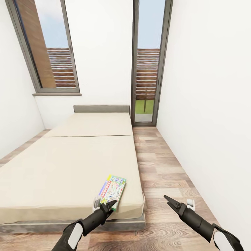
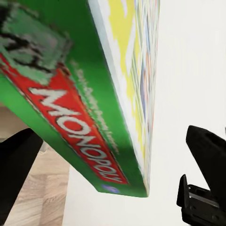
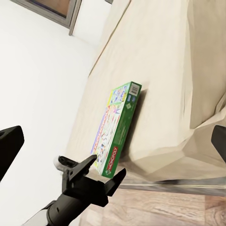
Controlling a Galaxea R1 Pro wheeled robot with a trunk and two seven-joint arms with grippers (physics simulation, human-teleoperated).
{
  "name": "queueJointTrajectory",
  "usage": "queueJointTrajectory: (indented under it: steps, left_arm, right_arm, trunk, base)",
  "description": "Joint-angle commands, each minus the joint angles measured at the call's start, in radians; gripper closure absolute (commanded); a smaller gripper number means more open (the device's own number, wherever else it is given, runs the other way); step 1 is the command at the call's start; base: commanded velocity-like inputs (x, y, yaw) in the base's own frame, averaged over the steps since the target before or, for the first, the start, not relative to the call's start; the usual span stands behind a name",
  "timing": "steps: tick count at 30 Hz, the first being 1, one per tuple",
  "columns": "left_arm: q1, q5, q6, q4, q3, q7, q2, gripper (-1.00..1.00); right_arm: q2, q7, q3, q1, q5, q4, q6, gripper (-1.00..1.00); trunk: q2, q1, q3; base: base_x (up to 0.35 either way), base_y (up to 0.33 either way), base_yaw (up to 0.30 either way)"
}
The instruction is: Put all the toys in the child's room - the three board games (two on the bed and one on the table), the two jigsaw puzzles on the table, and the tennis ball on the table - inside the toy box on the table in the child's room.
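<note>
One board game, a white Monopoly box [image 1: 113, 190] with a colourful border and green sides, lies flat on the bed [image 1: 69, 164] near its foot corner on the right. My left gripper [image 1: 106, 204] is open at the box's near end. In the left wrist view the box's green edge [image 2: 70, 103] sits very close between the spread fingers [image 2: 207, 155], with no contact visible. My right gripper [image 1: 169, 201] hangs open over the floor beside the bed, holding nothing. The right wrist view looks across at the box [image 3: 115, 132] and the left gripper [image 3: 96, 172].
The beige mattress fills the room's left side, against a grey headboard [image 1: 101, 108]. A strip of wood-plank floor [image 1: 164, 174] runs between the bed and the white right wall [image 1: 209, 122]. Tall dark-framed windows [image 1: 148, 62] stand at the far end.
</note>
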Motion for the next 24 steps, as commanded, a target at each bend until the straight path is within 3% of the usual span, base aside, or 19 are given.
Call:
queueJointTrajectory:
  steps: [1,15,24]
  left_arm:
    - [-0.006,0.023,-0.006,-0.010,0.011,-0.007,-0.001,1.00]
    - [-0.006,0.024,-0.003,-0.008,0.011,-0.006,-0.001,1.00]
    - [-0.006,0.024,-0.003,-0.008,0.010,-0.006,0.000,1.00]
  right_arm:
    - [0.000,0.000,-0.001,-0.001,-0.006,0.000,0.007,-1.00]
    - [0.000,0.000,-0.001,0.000,-0.007,0.000,0.007,-1.00]
    - [0.000,0.000,-0.001,-0.001,-0.007,0.000,0.007,-1.00]
  trunk:
    - [0.000,0.000,-0.001]
    - [0.000,0.000,-0.001]
    - [0.063,-0.035,0.027]
  base:
    - [0.000,0.000,0.000]
    - [0.000,0.000,0.000]
    - [0.000,0.000,0.000]
